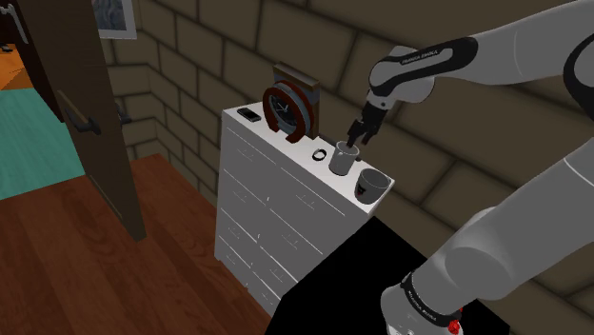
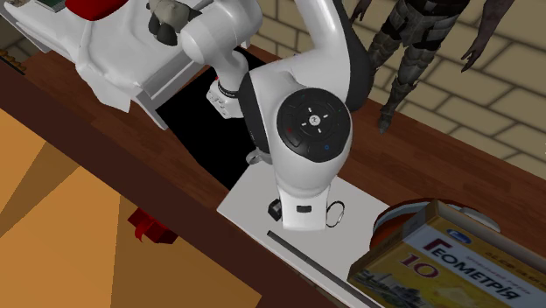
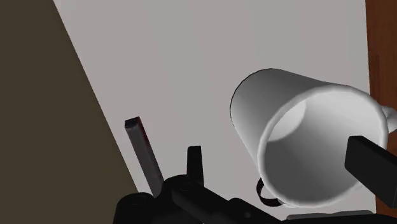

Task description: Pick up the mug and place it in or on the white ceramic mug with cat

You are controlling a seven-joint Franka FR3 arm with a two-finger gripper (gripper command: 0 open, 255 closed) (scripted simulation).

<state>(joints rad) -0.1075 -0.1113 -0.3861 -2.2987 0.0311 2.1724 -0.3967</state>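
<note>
Hovering my hand [image 1: 359, 139] right over the grey mug [image 1: 342, 162], fingers spread apart astride its wall, not squeezing yet. It sits on the white dresser [image 1: 290, 145], just beside the white mug [image 1: 372, 187], so the carry looks short.

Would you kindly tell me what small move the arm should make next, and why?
Probably, once the hold is sure, lift the grey mug: the gripper sits at its rim, it seems to rest on the dresser, and the other mug stands beside it.
</note>
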